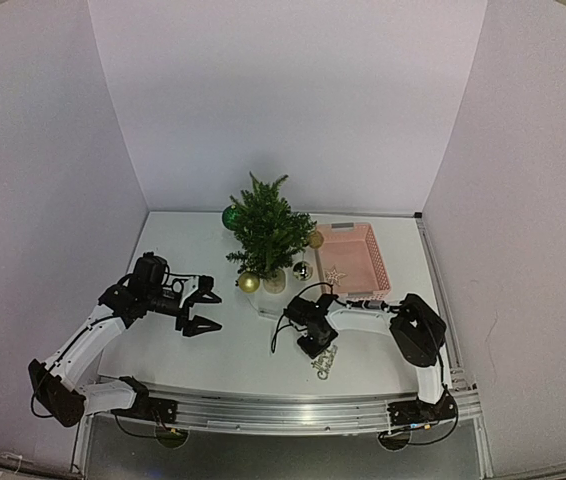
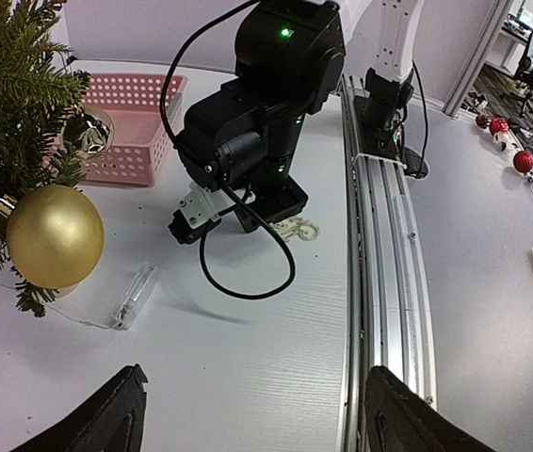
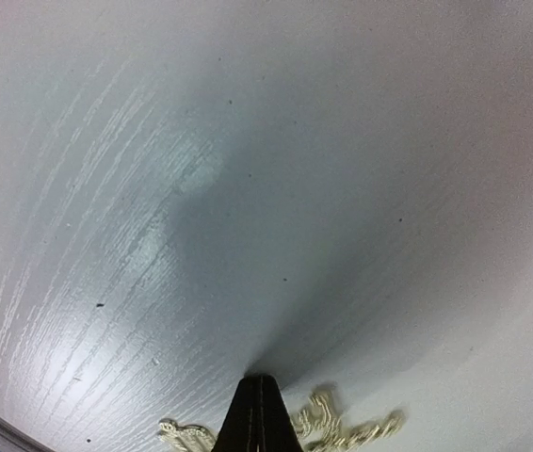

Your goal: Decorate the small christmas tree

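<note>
The small christmas tree stands at the back middle of the table, and its branches fill the left edge of the left wrist view. A gold ball hangs low on its near side. A pale gold glitter cursive word ornament lies flat on the table. My right gripper is shut, tips down on the table right at that ornament. Whether it pinches any of it I cannot tell. My left gripper hangs open and empty to the left of the tree.
A pink basket sits right of the tree. A silver ball, a small gold ball, a green ball and a star are round the tree. A clear battery box on a thin wire lies near its foot.
</note>
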Available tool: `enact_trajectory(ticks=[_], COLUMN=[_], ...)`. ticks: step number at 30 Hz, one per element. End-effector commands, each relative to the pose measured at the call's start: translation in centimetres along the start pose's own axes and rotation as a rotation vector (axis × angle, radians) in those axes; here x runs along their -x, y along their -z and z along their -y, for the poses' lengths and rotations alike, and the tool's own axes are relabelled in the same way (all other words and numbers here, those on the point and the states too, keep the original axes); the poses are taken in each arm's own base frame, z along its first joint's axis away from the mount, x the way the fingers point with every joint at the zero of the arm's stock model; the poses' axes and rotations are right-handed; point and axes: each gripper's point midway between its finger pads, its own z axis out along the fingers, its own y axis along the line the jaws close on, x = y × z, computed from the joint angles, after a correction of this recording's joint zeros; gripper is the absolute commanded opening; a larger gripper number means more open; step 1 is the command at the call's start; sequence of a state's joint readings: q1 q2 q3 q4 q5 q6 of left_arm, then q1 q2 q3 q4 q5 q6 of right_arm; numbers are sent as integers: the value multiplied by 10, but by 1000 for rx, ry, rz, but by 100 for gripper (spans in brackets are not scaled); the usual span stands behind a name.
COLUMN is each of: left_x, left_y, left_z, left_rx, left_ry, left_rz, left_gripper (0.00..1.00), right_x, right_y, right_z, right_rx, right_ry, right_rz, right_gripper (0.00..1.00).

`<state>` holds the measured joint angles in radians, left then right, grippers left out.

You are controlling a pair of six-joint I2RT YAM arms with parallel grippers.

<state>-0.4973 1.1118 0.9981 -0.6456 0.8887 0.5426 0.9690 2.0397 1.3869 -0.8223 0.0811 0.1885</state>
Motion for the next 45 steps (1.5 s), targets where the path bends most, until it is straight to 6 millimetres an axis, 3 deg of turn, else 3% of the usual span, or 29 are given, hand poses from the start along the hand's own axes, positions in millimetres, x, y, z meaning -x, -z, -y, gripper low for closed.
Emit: enact_trajectory(ticks=[1,12,16,20,23,28,31,35,39,45], left_x=[5,6,4,5,5,3,3,3,3,4], left_y=[2,2,2,1,1,1,1,0,-1,-1], left_z=[0,1,2,2,1,2,1,0,1,0], left_rx=[9,2,1,0,3,3,1,-2,-9,-6], left_ry=[-29,-31,-29,-29,-26,-21,-17,-19,-22,-19], left_rz=[14,17,16,20,20,18,19,19,23,27], left_gripper=[80,80,80,80,80,80,80,80,80,80], right_x=[-13,9,0,-21,-38,-55,-62,-71,-85,-79], right_y=[-9,45,60,58,56,54,53,56,40,21], right_z=[-9,-18,-21,-25,-31,-20,-7,5,12,2], right_rx=[-2,62,101,78,40,-43,-92,-133,-150,-95], right_ry=[12,-118,-172,-206,-224,-448,-607,-699,-727,-708], right_rz=[-65,81,94,65,12,-14,15,47,-12,-45], right_gripper=[0,3,32,46,48,79,77,60,47,46])
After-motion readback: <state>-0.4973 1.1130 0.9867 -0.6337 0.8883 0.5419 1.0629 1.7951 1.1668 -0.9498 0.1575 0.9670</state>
